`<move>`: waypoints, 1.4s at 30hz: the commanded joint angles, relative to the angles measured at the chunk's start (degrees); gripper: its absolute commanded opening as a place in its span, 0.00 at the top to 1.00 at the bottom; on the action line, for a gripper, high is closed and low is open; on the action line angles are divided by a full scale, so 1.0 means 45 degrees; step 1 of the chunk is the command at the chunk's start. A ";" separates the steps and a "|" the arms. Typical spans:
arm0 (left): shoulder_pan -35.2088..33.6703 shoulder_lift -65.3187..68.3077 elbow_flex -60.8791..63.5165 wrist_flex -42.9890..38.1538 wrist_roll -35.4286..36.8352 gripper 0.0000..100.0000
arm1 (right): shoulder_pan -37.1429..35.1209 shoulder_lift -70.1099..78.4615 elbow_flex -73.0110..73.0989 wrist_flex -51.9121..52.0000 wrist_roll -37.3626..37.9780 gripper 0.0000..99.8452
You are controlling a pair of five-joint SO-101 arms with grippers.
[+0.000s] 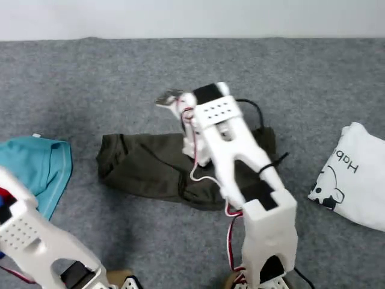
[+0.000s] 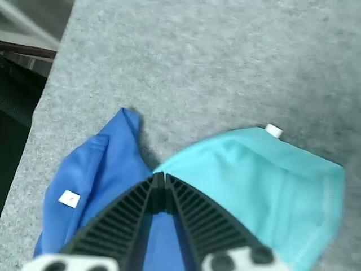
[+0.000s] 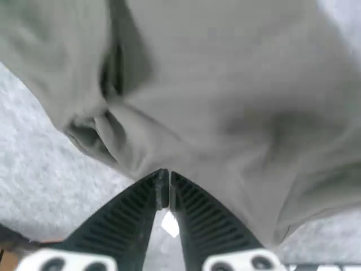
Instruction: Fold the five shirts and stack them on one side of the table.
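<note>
A dark olive shirt (image 1: pixel 144 165) lies crumpled across the middle of the grey table. My right gripper (image 1: pixel 195 155) is low over it. In the right wrist view the gripper (image 3: pixel 165 175) is shut, with the olive fabric (image 3: pixel 225 84) bunched at its tips and a small white tag (image 3: pixel 169 223) behind the fingers. A teal shirt (image 1: pixel 36 165) lies at the left. The left wrist view has my left gripper (image 2: pixel 164 179) shut and empty, just above where the teal shirt (image 2: pixel 259 175) overlaps a blue shirt (image 2: pixel 96 169).
A white printed shirt (image 1: pixel 355 177) lies folded at the right edge. A bit of red cloth (image 1: pixel 5 195) peeks out beside the left arm (image 1: pixel 36 241). The table's left edge (image 2: pixel 51 73) drops off close to the blue shirt. Bare grey surface stretches along the far side.
</note>
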 commanded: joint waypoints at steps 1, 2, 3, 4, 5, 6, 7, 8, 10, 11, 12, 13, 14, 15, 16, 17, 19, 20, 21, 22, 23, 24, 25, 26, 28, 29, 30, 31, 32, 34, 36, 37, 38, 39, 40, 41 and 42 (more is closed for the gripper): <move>0.0742 -0.2208 0.1651 0.0293 -0.0098 0.99 | 0.0869 -0.1006 0.0567 0.0498 -0.0156 0.99; 0.0938 -0.2637 0.2120 0.0293 -0.0098 0.99 | 0.1065 -0.1006 0.0703 0.0498 -0.0137 0.99; 0.1114 -0.3028 0.2549 0.0274 -0.0117 0.99 | 0.1221 -0.0947 0.0821 0.0440 -0.0137 0.99; 0.1289 -0.3341 0.2901 0.0274 -0.0117 0.99 | 0.1377 -0.0928 0.0938 0.0361 -0.0137 0.99; 0.1446 -0.3653 0.3253 0.0254 -0.0117 0.99 | 0.1573 -0.0889 0.1035 0.0303 -0.0098 0.99; 0.1641 -0.3868 0.3546 0.0254 -0.0117 0.99 | 0.1729 -0.0830 0.1094 0.0303 -0.0098 0.99; 0.1817 -0.4044 0.3819 0.0254 -0.0117 0.99 | 0.1905 -0.0752 0.1153 0.0225 -0.0098 0.99; 0.1954 -0.4142 0.4054 0.0254 -0.0117 0.99 | 0.2120 -0.0654 0.1289 0.0147 -0.0078 0.99; 0.2168 -0.4220 0.4425 0.0254 -0.0117 0.99 | 0.2549 -0.0361 0.1602 0.0127 -0.0078 0.99; 0.2247 -0.4220 0.4562 0.0254 -0.0117 0.99 | 0.2784 -0.0166 0.1797 0.0127 -0.0078 0.99; 0.2266 -0.4220 0.4659 0.0254 -0.0098 0.99 | 0.2979 0.0049 0.2012 0.0205 -0.0059 0.99; 0.2286 -0.4220 0.4757 0.0254 -0.0078 0.99 | 0.3136 0.0225 0.2247 0.0244 -0.0059 0.99; 0.2286 -0.4220 0.4835 0.0254 -0.0059 0.99 | 0.3253 0.0322 0.2520 0.0244 -0.0059 0.99; 0.2286 -0.4200 0.4913 0.0254 -0.0059 0.99 | 0.3311 0.0420 0.2735 0.0244 -0.0059 0.99; 0.2364 -0.4200 0.4991 0.0254 -0.0059 0.99 | 0.3292 0.0420 0.2989 0.0225 -0.0059 0.99; 0.2403 -0.4200 0.5089 0.0254 -0.0059 0.99 | 0.3272 0.0420 0.3243 0.0205 0.0020 0.99; 0.2598 -0.4200 0.5245 0.0234 -0.0059 0.99 | 0.3136 0.0400 0.3419 0.0283 0.0488 0.99; 0.2696 -0.4200 0.5363 0.0176 -0.0059 0.99 | 0.3116 0.0381 0.3399 0.0381 0.0606 0.99; 0.2813 -0.4200 0.5441 0.0156 -0.0059 0.99 | 0.3116 0.0244 0.3243 0.0459 0.0664 0.99; 0.2872 -0.4200 0.5460 0.0156 -0.0059 0.99 | 0.3136 -0.0029 0.3067 0.0479 0.0684 0.99; 0.2989 -0.4200 0.5460 0.0156 -0.0059 0.99 | 0.3175 -0.0381 0.2833 0.0479 0.0742 0.99; 0.3067 -0.4220 0.5460 0.0156 -0.0059 0.99 | 0.3233 -0.0791 0.2540 0.0479 0.0742 0.99; 0.3106 -0.4259 0.5480 0.0156 -0.0059 0.99 | 0.3350 -0.1260 0.2208 0.0420 0.0742 0.99; 0.3126 -0.4278 0.5480 0.0156 -0.0059 0.99 | 0.3487 -0.1592 0.1817 0.0303 0.0703 0.99; 0.3263 -0.4298 0.5441 0.0156 -0.0059 0.99 | 0.3937 -0.2159 0.1094 -0.0244 0.0664 0.99; 0.3302 -0.4317 0.5441 0.0176 -0.0059 0.99 | 0.4210 -0.2315 0.0801 -0.0596 0.0645 0.99; 0.3341 -0.4317 0.5480 0.0176 -0.0059 0.99 | 0.4503 -0.2354 0.0586 -0.0987 0.0645 0.99; 0.3438 -0.4317 0.5480 0.0195 -0.0059 0.99 | 0.4796 -0.2354 0.0449 -0.1436 0.0645 0.99; 0.3497 -0.4317 0.5499 0.0215 -0.0059 0.99 | 0.5070 -0.2335 0.0449 -0.1885 0.0645 0.99; 0.3556 -0.4317 0.5499 0.0234 -0.0059 0.99 | 0.5558 -0.2081 0.0527 -0.2647 0.0664 0.99; 0.3614 -0.4317 0.5499 0.0234 -0.0039 0.99 | 0.5929 -0.1514 0.0547 -0.3116 0.0684 0.99; 0.3614 -0.4317 0.5499 0.0234 -0.0039 0.99 | 0.6085 -0.1123 0.0547 -0.3292 0.0684 0.99; 0.3614 -0.4317 0.5499 0.0234 -0.0039 0.99 | 0.6203 -0.0694 0.0547 -0.3448 0.0684 0.99; 0.3614 -0.4317 0.5499 0.0234 -0.0039 0.99 | 0.6300 -0.0225 0.0547 -0.3624 0.0684 0.99; 0.3595 -0.4317 0.5499 0.0234 -0.0039 0.99 | 0.6320 0.0225 0.0547 -0.3819 0.0703 0.99; 0.3595 -0.4317 0.5499 0.0254 -0.0039 0.99 | 0.6379 0.0674 0.0527 -0.4015 0.0723 0.99; 0.3595 -0.4317 0.5499 0.0254 -0.0039 0.99 | 0.6418 0.1104 0.0527 -0.4249 0.0723 0.99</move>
